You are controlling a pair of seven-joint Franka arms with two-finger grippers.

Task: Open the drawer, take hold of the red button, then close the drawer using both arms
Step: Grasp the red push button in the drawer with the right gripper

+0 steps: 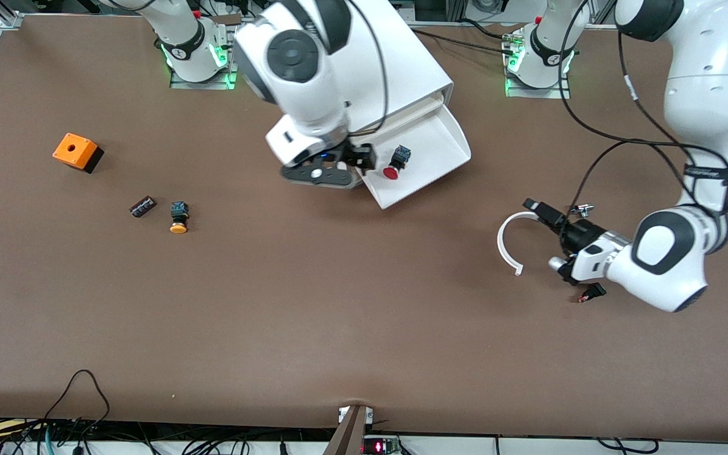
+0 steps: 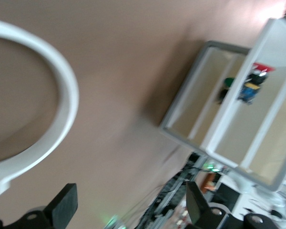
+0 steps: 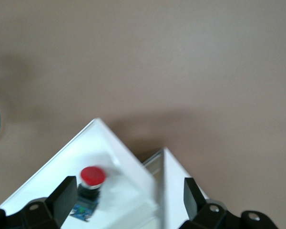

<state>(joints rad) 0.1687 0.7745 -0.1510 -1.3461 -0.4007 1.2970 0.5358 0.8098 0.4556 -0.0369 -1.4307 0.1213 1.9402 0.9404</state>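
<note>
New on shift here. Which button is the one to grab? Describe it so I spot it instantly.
Find the white cabinet between the arms' bases. Its pulled-out drawer holds the button, beside the right claw. Its cap is red; the loose button on the table is orange-yellow.

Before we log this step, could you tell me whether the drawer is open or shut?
Open: the drawer is pulled out of the cabinet, with the red button lying inside.
</note>
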